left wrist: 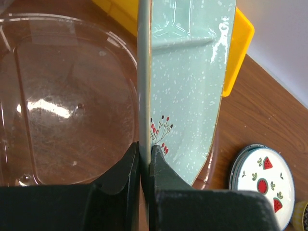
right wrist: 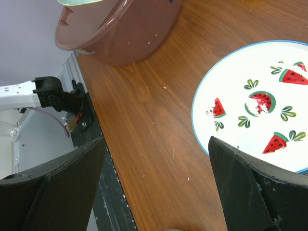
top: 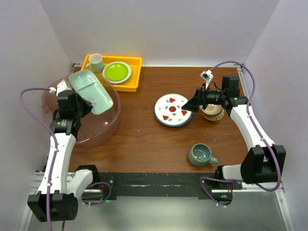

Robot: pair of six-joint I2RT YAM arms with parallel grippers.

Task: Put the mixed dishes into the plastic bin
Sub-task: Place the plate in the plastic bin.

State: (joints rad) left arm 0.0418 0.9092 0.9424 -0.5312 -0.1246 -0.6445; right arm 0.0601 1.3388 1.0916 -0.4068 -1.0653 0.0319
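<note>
My left gripper (top: 83, 107) is shut on the rim of the pale green divided tray (top: 91, 90), holding it tilted above the pinkish transparent bin (top: 103, 130). In the left wrist view the tray (left wrist: 185, 86) stands edge-on between my fingers over the bin (left wrist: 62, 96). My right gripper (top: 190, 104) is open and empty, hovering at the right edge of the blue-rimmed watermelon plate (top: 169, 109), which also shows in the right wrist view (right wrist: 255, 103). A cream-tan bowl (top: 212, 113) sits under the right wrist. A teal mug (top: 200, 154) stands near the front.
A yellow tray (top: 126, 85) at the back holds a white mug (top: 96, 62) and a lime-green plate (top: 116, 72). White walls enclose the table on three sides. The bin's outer wall (right wrist: 120, 33) shows in the right wrist view.
</note>
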